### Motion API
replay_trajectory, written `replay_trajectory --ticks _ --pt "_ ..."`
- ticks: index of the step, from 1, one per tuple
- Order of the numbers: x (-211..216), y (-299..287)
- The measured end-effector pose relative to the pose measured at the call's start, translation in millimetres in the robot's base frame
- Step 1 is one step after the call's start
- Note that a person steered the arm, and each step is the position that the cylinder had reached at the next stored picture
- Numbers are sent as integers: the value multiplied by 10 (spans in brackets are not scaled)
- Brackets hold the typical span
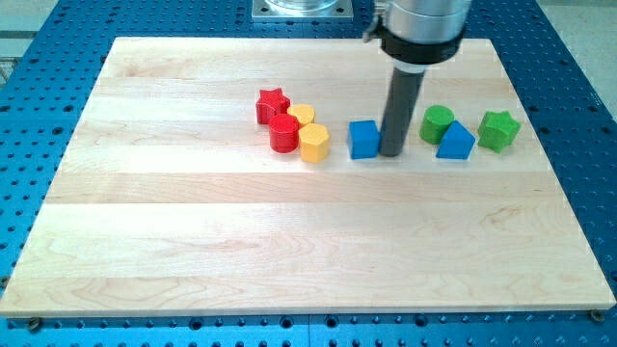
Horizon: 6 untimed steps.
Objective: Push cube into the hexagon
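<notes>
A pale wooden worktop (193,251) lay on a blue perforated base. No fingers were fitted, only my tip (393,152), set against the blue cube (363,139) on its right side. The yellow hexagon (313,142) stood just left; a straight, centred leftward push was judged best, lest the cube turn aside.

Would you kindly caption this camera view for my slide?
My tip touches the blue cube's right side, yellow hexagon block to its left.
</notes>
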State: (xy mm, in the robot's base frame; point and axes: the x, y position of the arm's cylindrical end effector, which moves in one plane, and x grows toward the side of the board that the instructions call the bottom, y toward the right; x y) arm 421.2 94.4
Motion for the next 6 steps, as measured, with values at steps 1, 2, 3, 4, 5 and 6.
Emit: replay_trajectory --ticks 1,2,3,4,5,6 --pt "256 224" --pt "-170 -199" --pt "-94 -216" --pt "84 104" --pt "-45 -155" --pt "-59 -189"
